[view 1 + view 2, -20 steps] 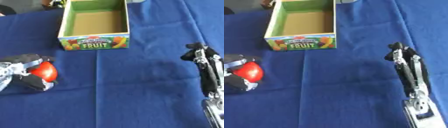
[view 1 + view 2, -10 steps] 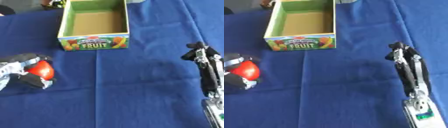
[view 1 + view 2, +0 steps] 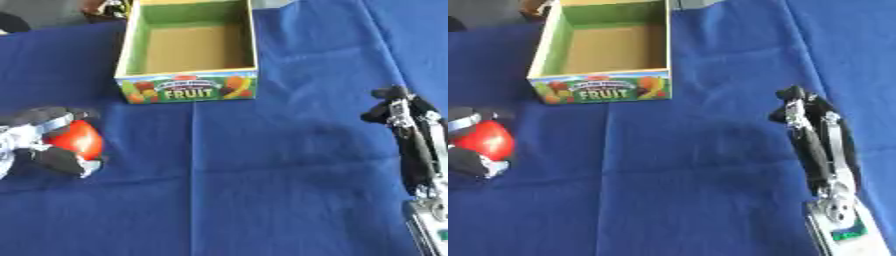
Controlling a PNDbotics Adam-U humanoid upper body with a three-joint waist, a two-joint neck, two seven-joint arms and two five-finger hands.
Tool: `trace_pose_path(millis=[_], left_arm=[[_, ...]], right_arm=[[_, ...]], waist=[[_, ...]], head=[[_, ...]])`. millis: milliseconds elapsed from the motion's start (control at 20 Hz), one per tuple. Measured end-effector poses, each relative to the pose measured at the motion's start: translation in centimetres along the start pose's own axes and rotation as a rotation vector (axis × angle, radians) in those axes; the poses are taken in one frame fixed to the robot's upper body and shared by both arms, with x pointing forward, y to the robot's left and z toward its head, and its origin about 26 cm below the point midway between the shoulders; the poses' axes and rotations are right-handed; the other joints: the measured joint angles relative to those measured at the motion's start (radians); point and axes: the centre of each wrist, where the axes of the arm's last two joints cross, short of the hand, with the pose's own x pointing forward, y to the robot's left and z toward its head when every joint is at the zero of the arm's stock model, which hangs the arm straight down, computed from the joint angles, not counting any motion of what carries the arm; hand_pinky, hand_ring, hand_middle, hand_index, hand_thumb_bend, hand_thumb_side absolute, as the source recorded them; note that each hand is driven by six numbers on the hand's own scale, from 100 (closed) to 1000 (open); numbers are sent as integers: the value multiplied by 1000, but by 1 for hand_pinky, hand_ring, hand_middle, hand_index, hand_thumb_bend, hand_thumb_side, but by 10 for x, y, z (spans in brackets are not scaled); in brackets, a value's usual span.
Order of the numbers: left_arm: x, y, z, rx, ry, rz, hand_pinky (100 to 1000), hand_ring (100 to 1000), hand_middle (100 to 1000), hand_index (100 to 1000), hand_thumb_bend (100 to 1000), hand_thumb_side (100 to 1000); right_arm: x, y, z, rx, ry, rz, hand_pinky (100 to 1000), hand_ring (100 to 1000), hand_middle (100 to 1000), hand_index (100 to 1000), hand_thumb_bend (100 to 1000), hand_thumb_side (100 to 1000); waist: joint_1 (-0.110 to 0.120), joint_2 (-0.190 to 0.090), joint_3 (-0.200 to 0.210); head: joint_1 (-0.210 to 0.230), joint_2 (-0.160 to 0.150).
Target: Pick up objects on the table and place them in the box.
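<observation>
Curling its fingers around a red round object [image 3: 77, 140], the left hand [image 3: 39, 145] held it at the table's left edge, well short of the fruit box [image 3: 189, 49]. The right hand [image 3: 808, 125] rested idle at the right, fingers bent.

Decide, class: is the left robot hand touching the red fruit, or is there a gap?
Touching. The left eye view shows the left robot hand with dark fingers curled over the top and under the bottom of the red fruit, no gap between them.
</observation>
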Motion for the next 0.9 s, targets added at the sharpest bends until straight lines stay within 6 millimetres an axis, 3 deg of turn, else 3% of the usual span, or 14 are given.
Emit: trace_pose_path(millis=[300,550,900], left_arm=[[1,15,15,72,-15,-71,135,585,744,1000,100,237],[10,45,37,182,-49,-123,101,522,662,983,100,224],[28,82,56,335,-102,-152,100,451,625,973,100,206]], right_arm=[[0,0,0,-2,2,0,644,535,440,675,100,747],[-1,0,1,-6,6,2,644,536,441,675,100,745],[-2,-1,3,-6,12,5,644,536,442,675,100,745]], waist=[[2,-3,0],[9,-17,0],[16,-27,-7]], head=[[-4,1],[-4,10],[1,24]])
